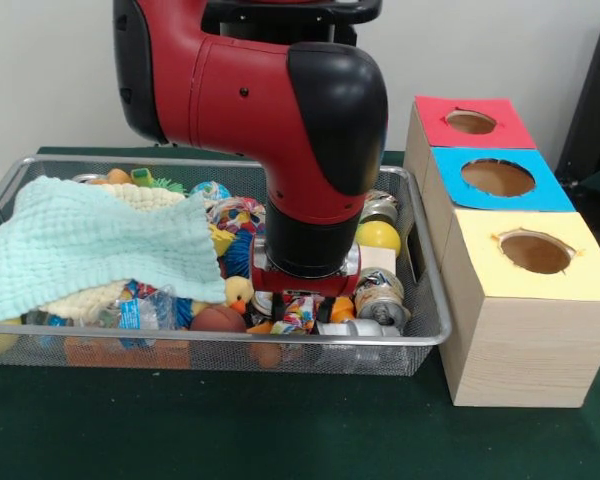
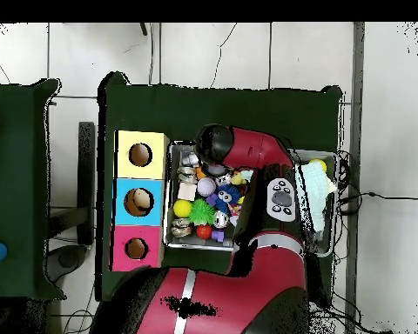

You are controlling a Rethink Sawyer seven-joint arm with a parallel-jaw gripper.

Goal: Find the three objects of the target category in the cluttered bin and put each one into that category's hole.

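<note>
The arm is stopped low in the wire bin, its grip unreadable from here, and risking snagging the knitted cloth.

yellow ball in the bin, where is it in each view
Front view: the yellow ball lies at the bin's right end, just right of the arm, near the boxes.
Overhead view: the yellow ball lies at the bin's left side, beside the blue-topped box.
Shared landmark: the blue-topped box, the middle one of the three; the ball lies on the bin's side nearest it.
</note>
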